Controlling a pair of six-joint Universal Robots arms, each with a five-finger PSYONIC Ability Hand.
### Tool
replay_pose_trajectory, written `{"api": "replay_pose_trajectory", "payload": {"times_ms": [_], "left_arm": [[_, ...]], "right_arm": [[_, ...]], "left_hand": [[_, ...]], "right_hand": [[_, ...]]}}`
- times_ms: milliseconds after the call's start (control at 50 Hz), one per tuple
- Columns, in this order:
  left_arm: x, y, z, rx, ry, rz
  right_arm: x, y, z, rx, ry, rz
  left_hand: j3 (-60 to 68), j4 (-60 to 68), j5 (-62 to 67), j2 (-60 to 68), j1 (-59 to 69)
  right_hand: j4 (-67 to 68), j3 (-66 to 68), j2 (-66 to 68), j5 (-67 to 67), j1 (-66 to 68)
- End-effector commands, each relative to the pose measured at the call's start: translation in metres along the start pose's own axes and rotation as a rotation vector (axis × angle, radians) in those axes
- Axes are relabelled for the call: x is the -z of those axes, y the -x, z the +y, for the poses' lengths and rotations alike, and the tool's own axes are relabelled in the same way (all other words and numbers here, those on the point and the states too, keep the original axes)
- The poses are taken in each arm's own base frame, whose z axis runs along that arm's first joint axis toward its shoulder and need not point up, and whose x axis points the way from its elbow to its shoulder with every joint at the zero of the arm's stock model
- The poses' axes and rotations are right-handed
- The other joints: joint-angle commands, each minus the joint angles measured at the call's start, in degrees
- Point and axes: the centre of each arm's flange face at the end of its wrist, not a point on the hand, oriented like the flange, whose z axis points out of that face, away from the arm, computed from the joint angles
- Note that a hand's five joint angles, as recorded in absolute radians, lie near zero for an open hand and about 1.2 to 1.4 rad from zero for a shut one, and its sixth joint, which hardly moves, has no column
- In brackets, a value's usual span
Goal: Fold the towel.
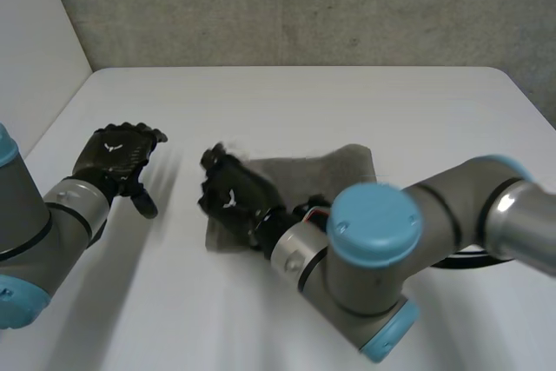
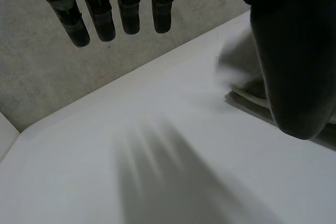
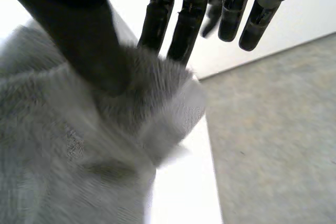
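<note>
Your head camera looks steeply down at the white table (image 1: 287, 93) from behind. Each wrist camera rides close, facing along its palm; all three catch the grey towel (image 1: 347, 167).

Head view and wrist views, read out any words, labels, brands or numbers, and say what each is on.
No readable words or numbers.
left robot hand: small white mark on its back, too small to read.
right robot hand: similar white mark, too small to read.
towel: no print visible.

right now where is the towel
Head view: the towel lies mid-table, its left edge pinched by the right hand; the left hand is apart, further left.
</note>
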Motion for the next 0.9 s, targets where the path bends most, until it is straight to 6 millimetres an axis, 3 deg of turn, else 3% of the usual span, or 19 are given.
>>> {"api": "replay_pose_trajectory", "payload": {"times_ms": [20,60,120,160,240,280,340,360,380,480,600,640,780,840,880,900], "left_arm": [[0.0,-0.004,-0.001,-0.003,-0.006,0.012],[-0.001,-0.008,-0.002,-0.006,-0.013,0.022],[-0.005,-0.021,-0.005,-0.017,-0.029,0.06],[-0.006,-0.032,-0.007,-0.021,-0.04,0.09],[-0.008,-0.051,-0.01,-0.002,-0.054,0.142],[-0.01,-0.068,-0.016,0.052,-0.074,0.186],[-0.012,-0.076,-0.017,0.081,-0.075,0.208],[-0.015,-0.083,-0.011,0.098,-0.058,0.224],[-0.017,-0.088,-0.005,0.104,-0.041,0.235],[-0.018,-0.097,0.006,0.097,-0.01,0.257],[-0.021,-0.1,0.022,0.096,0.033,0.26],[-0.022,-0.1,0.029,0.096,0.056,0.254],[-0.022,-0.101,0.037,0.094,0.081,0.234],[-0.02,-0.102,0.037,0.095,0.083,0.233],[-0.017,-0.105,0.036,0.094,0.081,0.242],[-0.015,-0.108,0.034,0.095,0.076,0.248]], "right_arm": [[0.007,-0.018,0.006,-0.131,0.025,0.044],[0.022,-0.054,0.019,-0.241,0.066,0.127],[0.03,-0.068,0.024,-0.291,0.083,0.162],[0.047,-0.087,0.034,-0.37,0.113,0.215],[0.068,-0.098,0.052,-0.433,0.183,0.257],[0.079,-0.098,0.064,-0.467,0.235,0.264],[0.096,-0.094,0.085,-0.53,0.341,0.26],[0.096,-0.094,0.085,-0.53,0.342,0.26],[0.105,-0.088,0.098,-0.584,0.404,0.24],[0.119,-0.078,0.12,-0.691,0.487,0.234],[0.127,-0.071,0.132,-0.747,0.512,0.22],[0.127,-0.067,0.139,-0.762,0.514,0.21],[0.121,-0.06,0.153,-0.763,0.521,0.207],[0.121,-0.061,0.154,-0.758,0.522,0.212],[0.125,-0.067,0.155,-0.756,0.522,0.229],[0.125,-0.067,0.155,-0.756,0.522,0.229]], "left_hand": [[-2.58,-3.18,-2.74,-3.49,-6.55],[-2.58,-3.18,-2.74,-3.49,-6.55],[-2.58,-3.18,-2.91,-3.66,-6.71],[-2.58,-3.18,-2.91,-3.66,-6.71],[-2.58,-3.18,-2.91,-3.66,-6.71],[-2.58,-3.18,-2.91,-3.66,-6.71],[-2.58,-3.18,-2.91,-3.66,-6.71],[-2.58,-3.18,-2.91,-3.66,-6.71],[-2.58,-3.18,-2.91,-3.66,-6.71],[-2.58,-3.18,-2.74,-3.49,-6.55],[-2.58,-3.18,-2.74,-3.49,-6.55],[-2.58,-3.18,-2.74,-3.49,-6.55],[-2.58,-3.18,-2.74,-3.49,-6.55],[-2.58,-3.18,-2.91,-3.66,-6.71],[-2.58,-3.18,-2.74,-3.49,-6.55],[-2.58,-3.18,-2.74,-3.49,-6.55]], "right_hand": [[-3.05,-1.87,-40.06,-40.8,-40.64],[-3.05,-1.87,-40.06,-40.8,-40.64],[-3.05,-1.87,-40.06,-40.8,-40.64],[-3.05,-1.87,-40.06,-40.8,-40.64],[-3.05,-1.87,-40.06,-40.8,-40.64],[-3.05,-1.87,-40.06,-40.8,-40.64],[-3.05,-1.87,-40.06,-40.8,-40.64],[-3.05,-1.87,-40.06,-40.8,-40.64],[-3.05,-1.87,-40.06,-40.8,-40.64],[-3.05,-1.87,-40.06,-40.8,-40.64],[-3.05,-1.87,-25.85,-26.58,-26.43],[-3.05,-1.87,-11.96,-12.7,-12.54],[-3.05,-1.87,3.92,3.19,3.35],[-3.05,-1.87,14.35,13.62,13.78],[-3.05,-1.87,29.07,28.34,28.49],[-3.05,-1.87,29.16,28.42,28.58]]}}
